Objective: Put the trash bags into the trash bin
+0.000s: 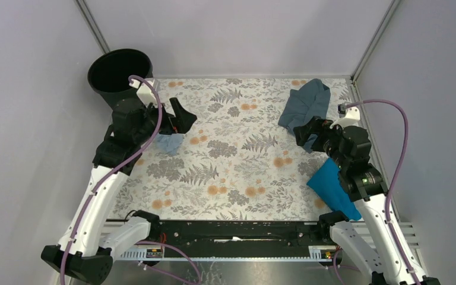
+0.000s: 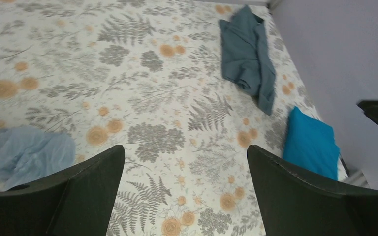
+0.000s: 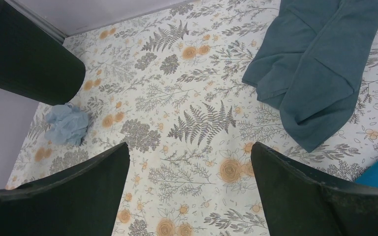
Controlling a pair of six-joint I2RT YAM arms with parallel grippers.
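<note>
Pale-blue thin crumpled plastic bag [image 1: 169, 143] lies on floral-print counter [image 1: 237, 178], well below left claw [image 1: 183, 119], jaws apart, likely poised to grab. Right claw [image 1: 306, 135] likewise apart, empty. Beyond: round black ribbed plastic bin [image 1: 120, 71], mouth up to receive.

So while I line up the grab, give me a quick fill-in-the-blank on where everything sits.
1. The bin stands upright in the far ___ corner.
2. The bag lies crumpled, not yet in the bin, nearer the ___ arm.
3. The left gripper and right gripper are both ___.
4. The grey-blue cloth and bright blue cloth both lie on the ___ side.

Missing words: left; left; open; right.
</note>
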